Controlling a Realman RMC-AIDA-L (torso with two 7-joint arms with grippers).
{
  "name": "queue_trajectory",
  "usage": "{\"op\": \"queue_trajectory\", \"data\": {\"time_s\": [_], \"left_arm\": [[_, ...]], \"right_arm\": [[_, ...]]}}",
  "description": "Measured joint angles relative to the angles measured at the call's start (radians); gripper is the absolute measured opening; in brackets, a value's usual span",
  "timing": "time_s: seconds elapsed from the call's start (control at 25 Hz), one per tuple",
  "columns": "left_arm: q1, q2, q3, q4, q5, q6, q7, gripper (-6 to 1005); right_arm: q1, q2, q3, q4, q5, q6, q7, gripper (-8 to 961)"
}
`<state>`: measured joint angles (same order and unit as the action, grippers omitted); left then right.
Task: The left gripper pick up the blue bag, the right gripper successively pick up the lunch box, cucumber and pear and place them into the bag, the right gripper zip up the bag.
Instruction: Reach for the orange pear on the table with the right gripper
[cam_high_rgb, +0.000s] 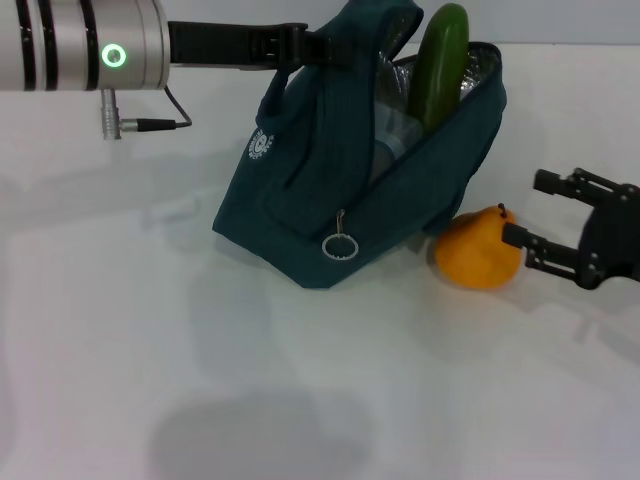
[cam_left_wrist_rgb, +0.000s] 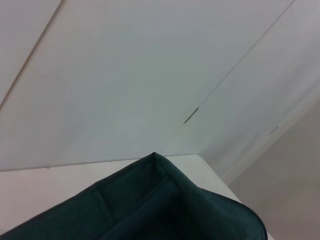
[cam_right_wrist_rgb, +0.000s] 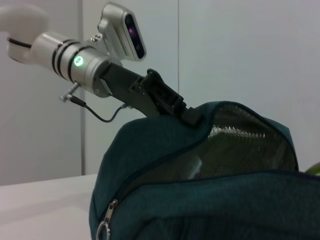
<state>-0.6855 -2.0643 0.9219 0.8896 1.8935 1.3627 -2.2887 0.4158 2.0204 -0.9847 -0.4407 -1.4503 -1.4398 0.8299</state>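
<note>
One long dark green cucumber (cam_high_rgb: 440, 62) stands nearly upright in the open dark teal fabric bag (cam_high_rgb: 320, 200), its tip pointing up and away. The black left gripper (cam_high_rgb: 322, 45) is clamped on the bag's top edge. The black right gripper (cam_high_rgb: 530, 215), jaws spread wide, sits just beside the orange-yellow pear (cam_high_rgb: 478, 252) on the white table (cam_high_rgb: 150, 350).

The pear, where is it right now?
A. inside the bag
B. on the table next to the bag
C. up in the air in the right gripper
B: the pear sits on the table beside the bag, with the open right gripper just next to it, not yet holding it.
</note>
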Motion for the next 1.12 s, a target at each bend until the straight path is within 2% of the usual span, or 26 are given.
{"op": "queue_trajectory", "data": {"time_s": [0.08, 0.2, 0.52, 0.72, 0.96, 1.12], "left_arm": [[0.000, 0.000, 0.000, 0.000, 0.001, 0.000, 0.000, 66], [0.000, 0.000, 0.000, 0.000, 0.001, 0.000, 0.000, 66], [0.000, 0.000, 0.000, 0.000, 0.000, -0.002, 0.002, 66], [-0.002, 0.000, 0.000, 0.000, 0.000, -0.002, 0.008, 66], [-0.001, 0.000, 0.000, 0.000, -0.001, -0.002, 0.013, 66], [0.000, -0.002, 0.000, 0.000, -0.001, -0.002, 0.013, 66]], "right_arm": [[0.015, 0.002, -0.001, 0.010, -0.002, 0.008, -0.006, 737], [0.031, 0.003, -0.001, 0.024, -0.004, 0.015, -0.009, 684], [0.037, 0.003, -0.002, 0.028, -0.006, 0.028, -0.010, 591], [0.037, 0.004, -0.002, 0.029, -0.006, 0.029, -0.011, 450], [0.037, 0.004, -0.008, 0.030, -0.005, 0.030, -0.011, 228], [0.040, 0.005, -0.012, 0.038, -0.003, 0.034, -0.011, 134]]}}
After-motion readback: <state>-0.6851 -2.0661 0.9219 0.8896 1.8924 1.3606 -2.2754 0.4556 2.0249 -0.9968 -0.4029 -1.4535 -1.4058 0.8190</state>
